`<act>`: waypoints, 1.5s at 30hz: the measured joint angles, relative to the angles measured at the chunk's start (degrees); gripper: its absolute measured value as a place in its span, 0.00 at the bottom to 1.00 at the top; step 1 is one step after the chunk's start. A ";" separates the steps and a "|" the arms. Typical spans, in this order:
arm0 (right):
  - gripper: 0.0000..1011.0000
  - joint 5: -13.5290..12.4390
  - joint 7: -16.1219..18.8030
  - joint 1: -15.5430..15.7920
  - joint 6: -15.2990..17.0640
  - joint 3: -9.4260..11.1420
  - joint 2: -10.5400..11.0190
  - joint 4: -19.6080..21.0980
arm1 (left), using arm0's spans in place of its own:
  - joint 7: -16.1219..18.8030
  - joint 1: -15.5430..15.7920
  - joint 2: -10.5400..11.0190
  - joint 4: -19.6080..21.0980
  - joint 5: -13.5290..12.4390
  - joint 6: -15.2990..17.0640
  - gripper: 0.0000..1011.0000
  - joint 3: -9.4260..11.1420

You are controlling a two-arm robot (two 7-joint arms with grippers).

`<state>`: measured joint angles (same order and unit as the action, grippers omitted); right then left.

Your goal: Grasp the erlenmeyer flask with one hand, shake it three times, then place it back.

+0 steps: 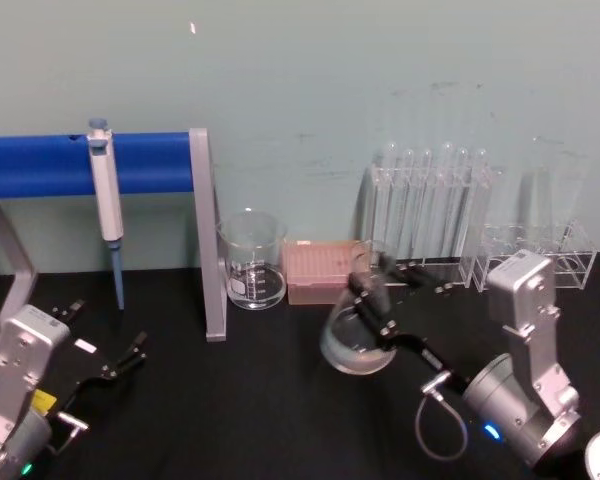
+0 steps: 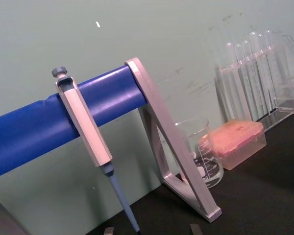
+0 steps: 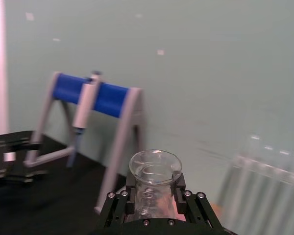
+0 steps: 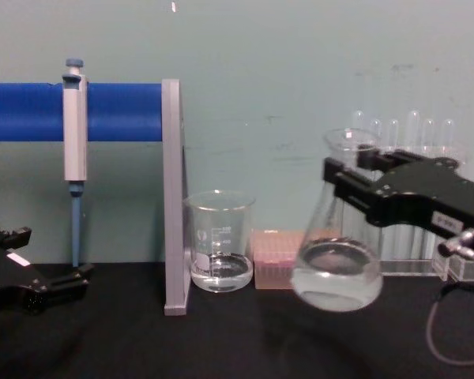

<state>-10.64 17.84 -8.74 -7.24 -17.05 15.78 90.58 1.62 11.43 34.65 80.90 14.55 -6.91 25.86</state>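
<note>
1. The right gripper (image 4: pixel 351 180) reaches in from the right side of the black table (image 4: pixel 221 339). Its 2 black fingers (image 3: pixel 131 188) are closed on the neck of the erlenmeyer flask (image 4: pixel 337 272), 1 on each side, just below the flared lip.
2. In the right wrist view we see the flask's round mouth standing above the fingers. The neck sits squarely between them, with the glass touching both.
3. In the chest view the wide base hangs below the fingers. The flask is tilted, its neck leaning a little toward the robot's right, and a little clear liquid lies in the bottom.
4. The base looks raised off the table, with its lower edge tipped, but against the dark surface we cannot tell how far.
5. The flask is held in front of the pink tip box (image 4: pixel 278 257) and the clear test tube rack (image 1: pixel 430 205). It is to the right of the glass beaker (image 4: pixel 220 245) and touches none of them.
6. The left gripper (image 1: pixel 105 335) rests low at the left edge of the table, well apart from the flask. Its 2 fingers are spread wide with nothing between them.
7. Behind the left gripper, a pipette (image 1: pixel 105 195) hangs upright on the blue bar (image 1: pixel 40 165) of a grey stand, with its tip pointing down toward the table.
</note>
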 joint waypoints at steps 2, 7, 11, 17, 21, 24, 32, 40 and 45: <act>0.45 -0.57 2.11 -0.31 -0.08 -0.92 0.34 0.00 | 0.00 0.00 0.00 0.00 0.00 0.00 0.99 0.00; 0.45 -2.01 5.95 -1.16 -0.37 -2.94 1.16 0.02 | 0.00 0.00 0.00 0.00 0.00 0.00 0.99 0.00; 0.45 -2.97 7.80 -1.73 -0.68 -4.33 1.70 -0.04 | 0.00 0.00 0.00 0.00 0.00 0.00 0.99 0.00; 0.45 -3.96 8.70 -2.34 -0.76 -5.60 2.20 -0.23 | 0.00 0.00 0.00 0.00 0.00 0.00 0.99 0.00; 0.45 -4.23 8.53 -2.52 -0.79 -5.98 2.35 -0.25 | 0.00 0.00 0.00 0.00 0.00 0.00 0.99 0.00; 0.45 -4.26 7.93 -2.54 -0.79 -6.05 2.38 -0.25 | 0.00 0.00 0.00 0.00 0.00 0.00 0.99 0.00; 0.45 -3.38 3.81 -1.58 -1.22 -4.67 1.51 0.06 | 0.00 0.00 0.00 0.00 0.00 0.00 0.99 0.00; 0.45 -2.56 -1.51 -0.07 -0.79 -0.73 -0.24 0.19 | 0.00 0.00 0.00 0.00 0.00 0.00 0.99 0.00; 0.45 -1.39 -5.00 0.82 0.14 2.24 -1.23 0.49 | 0.00 0.00 0.00 0.00 0.00 0.00 0.99 0.00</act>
<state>-12.03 12.84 -7.91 -7.10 -14.81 14.55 91.07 1.62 11.43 34.65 80.90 14.55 -6.91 25.86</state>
